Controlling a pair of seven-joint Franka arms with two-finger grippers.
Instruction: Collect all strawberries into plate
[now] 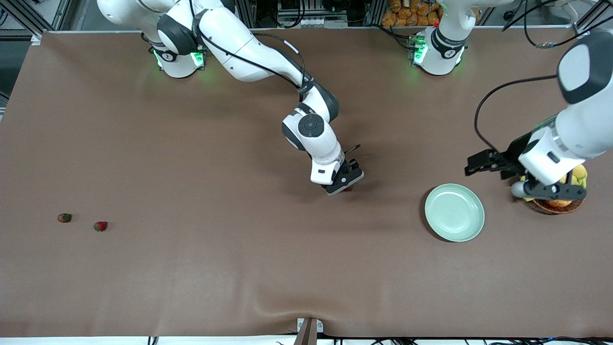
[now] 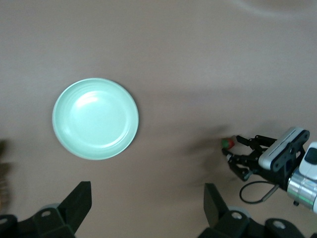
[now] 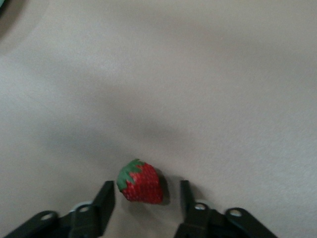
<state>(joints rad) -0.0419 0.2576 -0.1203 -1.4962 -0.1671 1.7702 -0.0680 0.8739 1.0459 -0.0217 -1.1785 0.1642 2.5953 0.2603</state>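
strawberry (image 1: 348,189) mostly under right gripper (image 1: 346,184)

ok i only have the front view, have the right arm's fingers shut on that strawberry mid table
observer: no. The right wrist view shows the right gripper open, low over the table, with the strawberry lying between its fingers, not clamped.
operator: and is the left one carrying anything
observer: no. The left wrist view shows the left gripper open with nothing between its fingers; that arm is moving high above the table near the basket.
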